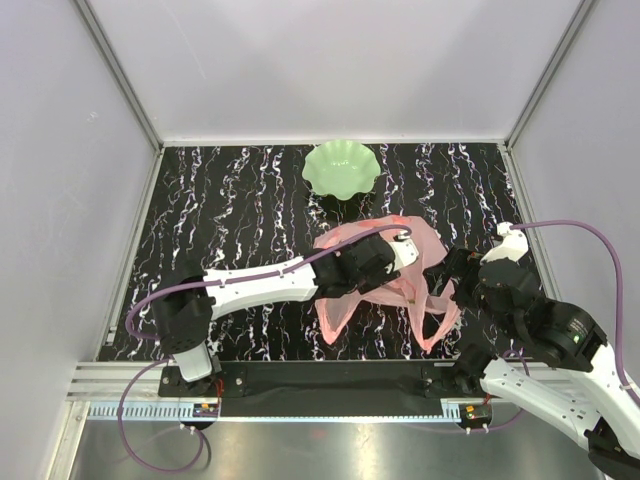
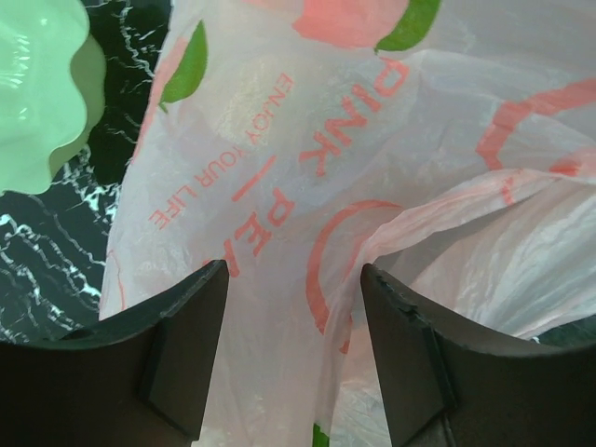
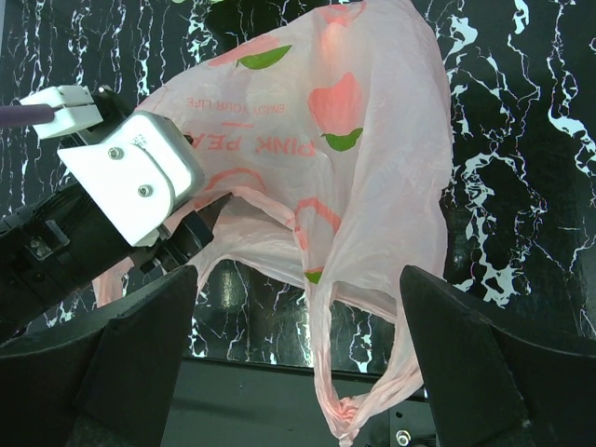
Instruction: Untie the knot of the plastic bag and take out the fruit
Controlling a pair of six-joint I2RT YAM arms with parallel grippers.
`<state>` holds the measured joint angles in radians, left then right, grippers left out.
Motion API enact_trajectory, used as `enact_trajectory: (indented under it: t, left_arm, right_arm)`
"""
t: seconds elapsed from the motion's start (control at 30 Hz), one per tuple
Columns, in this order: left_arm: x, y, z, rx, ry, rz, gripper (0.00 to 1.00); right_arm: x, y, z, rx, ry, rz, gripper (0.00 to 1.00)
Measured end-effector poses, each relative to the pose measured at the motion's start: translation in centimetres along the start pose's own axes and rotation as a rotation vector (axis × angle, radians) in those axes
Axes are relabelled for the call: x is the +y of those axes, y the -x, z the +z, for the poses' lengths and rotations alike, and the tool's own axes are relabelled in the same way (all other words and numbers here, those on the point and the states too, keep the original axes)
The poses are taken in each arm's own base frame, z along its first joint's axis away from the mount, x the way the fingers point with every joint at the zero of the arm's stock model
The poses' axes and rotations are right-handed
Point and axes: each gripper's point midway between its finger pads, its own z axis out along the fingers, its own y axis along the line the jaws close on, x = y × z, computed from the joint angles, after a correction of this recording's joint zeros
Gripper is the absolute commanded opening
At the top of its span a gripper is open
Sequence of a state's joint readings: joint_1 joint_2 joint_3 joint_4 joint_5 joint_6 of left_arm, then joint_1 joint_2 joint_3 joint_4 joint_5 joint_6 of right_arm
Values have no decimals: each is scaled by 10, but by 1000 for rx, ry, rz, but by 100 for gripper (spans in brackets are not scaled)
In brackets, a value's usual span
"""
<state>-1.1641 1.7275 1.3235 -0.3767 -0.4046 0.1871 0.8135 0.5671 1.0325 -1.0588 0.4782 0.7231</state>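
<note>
The pink plastic bag [image 1: 425, 245] lies crumpled on the black marbled table, printed with peaches and lettering. My left gripper [image 1: 398, 280] sits over its middle. In the left wrist view it [image 2: 293, 345] is open, with a fold of the bag [image 2: 307, 121] between the jaws. My right gripper [image 1: 450, 280] is at the bag's right side. In the right wrist view it [image 3: 298, 354] is wide open and empty, with the bag [image 3: 363, 158] and its handle loop hanging between the fingers. The loop ends in a twisted knot [image 3: 346, 413]. No fruit shows.
A green scalloped dish [image 1: 341, 168] stands at the back centre, just behind the bag, and also shows in the left wrist view [image 2: 42, 93]. The table's front edge is a metal rail [image 1: 330, 385] near the bag's handles. White walls enclose the table.
</note>
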Motion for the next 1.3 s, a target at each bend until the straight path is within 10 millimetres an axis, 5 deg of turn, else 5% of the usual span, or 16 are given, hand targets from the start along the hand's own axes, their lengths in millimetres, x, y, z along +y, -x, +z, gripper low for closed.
enact_trajectory:
  t: [0.17, 0.43, 0.67, 0.83, 1.1, 1.3]
  left_arm:
    - [-18, 0, -1, -6, -98, 17, 61]
    - [-50, -6, -9, 9, -246, 58, 35]
    - [-54, -16, -3, 43, -256, 75, 22]
    - [-55, -23, 5, 70, -242, 93, 0]
    - [-33, -12, 8, 44, -122, 79, 0]
    - [12, 29, -20, -125, 40, -84, 0]
  right_arm:
    - [0, 0, 0, 0, 0, 0, 98]
    - [-1, -2, 1, 3, -3, -2, 98]
    - [-1, -2, 1, 3, -3, -2, 98]
    - [-1, -2, 1, 3, -3, -2, 98]
    - [-2, -1, -1, -4, 3, 3, 98]
    - [0, 0, -1, -3, 12, -1, 98]
